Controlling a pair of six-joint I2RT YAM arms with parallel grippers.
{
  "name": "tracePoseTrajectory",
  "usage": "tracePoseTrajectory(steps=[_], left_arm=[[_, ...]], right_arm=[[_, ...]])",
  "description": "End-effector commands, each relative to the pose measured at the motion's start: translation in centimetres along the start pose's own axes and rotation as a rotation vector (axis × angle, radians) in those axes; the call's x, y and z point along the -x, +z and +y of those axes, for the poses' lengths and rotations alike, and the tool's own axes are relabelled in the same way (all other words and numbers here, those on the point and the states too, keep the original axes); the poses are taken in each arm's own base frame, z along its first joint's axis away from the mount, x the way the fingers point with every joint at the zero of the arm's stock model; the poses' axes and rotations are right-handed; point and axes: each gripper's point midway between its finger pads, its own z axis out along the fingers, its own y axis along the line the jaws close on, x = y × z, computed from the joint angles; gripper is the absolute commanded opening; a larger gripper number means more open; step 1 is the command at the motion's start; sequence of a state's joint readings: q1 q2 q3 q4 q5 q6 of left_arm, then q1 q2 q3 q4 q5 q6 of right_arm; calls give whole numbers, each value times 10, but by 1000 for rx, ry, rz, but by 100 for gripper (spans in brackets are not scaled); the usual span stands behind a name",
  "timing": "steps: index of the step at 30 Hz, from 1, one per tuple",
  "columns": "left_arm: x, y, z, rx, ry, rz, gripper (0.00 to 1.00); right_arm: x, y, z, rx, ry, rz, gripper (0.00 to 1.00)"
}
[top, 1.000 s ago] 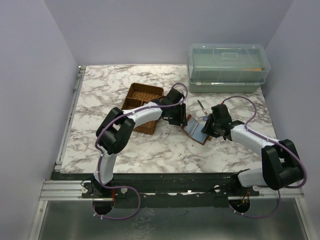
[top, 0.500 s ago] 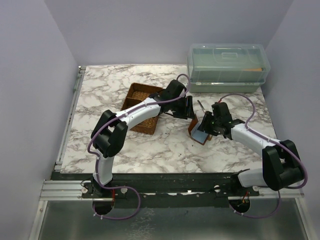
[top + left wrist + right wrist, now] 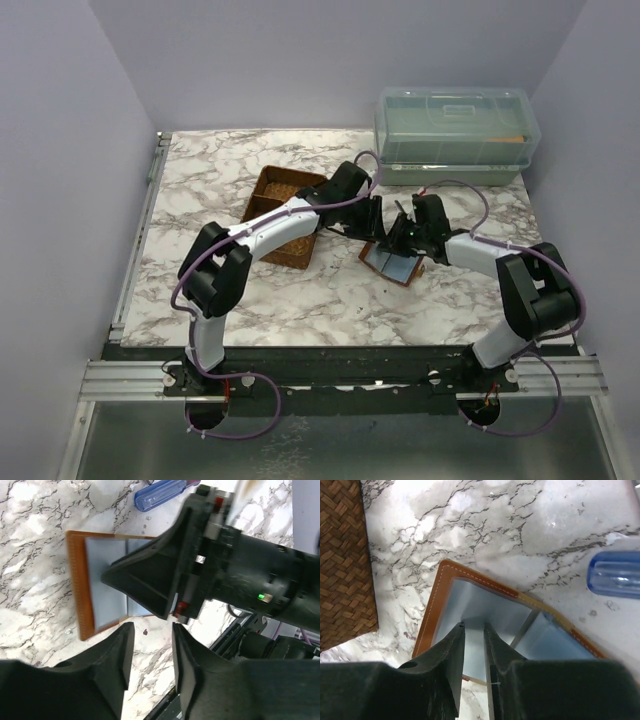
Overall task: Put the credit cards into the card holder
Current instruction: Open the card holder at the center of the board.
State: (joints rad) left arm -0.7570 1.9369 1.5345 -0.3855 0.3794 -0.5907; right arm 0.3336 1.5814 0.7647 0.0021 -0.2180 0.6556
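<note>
The card holder [image 3: 391,264] lies open on the marble, a brown leather square with a pale stitched edge [image 3: 431,611]. Pale blue flat panels [image 3: 106,582] cover its inside; I cannot tell the credit cards from the lining. My right gripper [image 3: 474,630] stands over the open holder with its jaws a narrow gap apart and the tips down on the pale blue inside. In the left wrist view it shows as a black wedge [image 3: 150,575] on the holder. My left gripper [image 3: 152,647] hovers just beside the holder, open, only marble between its fingers.
A brown woven divided basket [image 3: 285,212] sits left of the holder, under the left arm. A blue-handled screwdriver [image 3: 615,574] lies just beyond the holder. A clear lidded plastic box [image 3: 455,135] stands at the back right.
The right gripper has moved left and forward onto the holder and narrowed its jaws. The holder, tipped up half a second ago, lies flatter. The left gripper rose.
</note>
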Motion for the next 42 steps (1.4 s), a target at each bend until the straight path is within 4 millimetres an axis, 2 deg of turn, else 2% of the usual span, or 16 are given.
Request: tracePoseTrajectory(steps=[1, 4, 6, 9, 14, 21, 25, 30, 34, 39, 42], left_arm=[[5, -16, -16, -42, 29, -25, 38], [0, -1, -16, -72, -6, 7, 32], [-3, 12, -16, -106, -37, 30, 28], [-4, 31, -4, -104, -96, 49, 22], [-5, 50, 33, -24, -175, 40, 9], [-25, 67, 55, 13, -213, 77, 7], [-33, 71, 65, 37, -223, 83, 6], [-39, 74, 80, 90, -225, 76, 5], [-44, 73, 95, 134, -274, 72, 1], [-42, 66, 92, 136, -288, 51, 0], [-40, 59, 91, 143, -291, 32, 0]], right_arm=[[-6, 20, 4, 60, 28, 23, 25], [-26, 25, -9, 47, 45, 66, 25], [-29, 22, -9, 50, 41, 71, 25], [-24, 12, -6, 44, 33, 51, 29], [-12, -11, -1, 18, 10, 6, 34], [-19, -35, -7, -22, 16, 6, 39], [-25, -43, -16, -65, 31, 2, 41], [-38, -49, -54, -232, 83, -15, 37], [-54, -47, -74, -295, 120, -3, 34], [-56, -52, -98, -428, 138, -13, 29], [-48, -58, -97, -443, 114, -37, 29]])
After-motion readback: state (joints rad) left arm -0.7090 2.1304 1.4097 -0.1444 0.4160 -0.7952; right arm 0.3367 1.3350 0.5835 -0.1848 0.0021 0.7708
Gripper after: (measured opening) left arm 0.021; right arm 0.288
